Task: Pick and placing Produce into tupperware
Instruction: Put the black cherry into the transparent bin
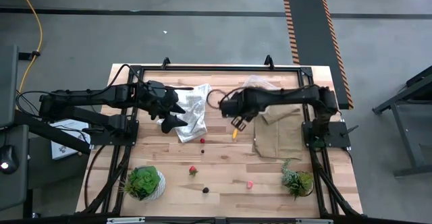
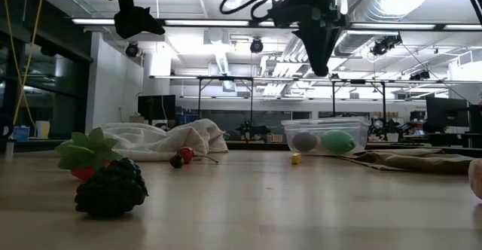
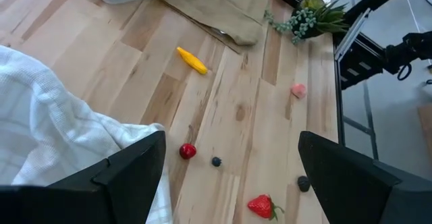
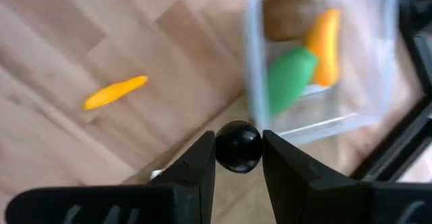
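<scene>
My two arms are matte black, jointed, trailing black cables; my right gripper [image 4: 237,166] has flat, angular fingers.

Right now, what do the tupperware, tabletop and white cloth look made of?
Tupperware: clear plastic, slightly glossy; contents show through its walls. Tabletop: pale wood, matte; plank seams and grain are visible. White cloth: woven fabric, likely cotton; checked weave and soft folds.

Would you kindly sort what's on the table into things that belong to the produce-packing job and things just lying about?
Job:
- clear square plastic tupperware holding brown kiwi, green oval, banana
- small dark round berry between the right gripper fingers
- loose orange-yellow piece
- red strawberry

Lying about:
- white checked cloth
- flat brown cloth
- two leafy potted plants
</scene>
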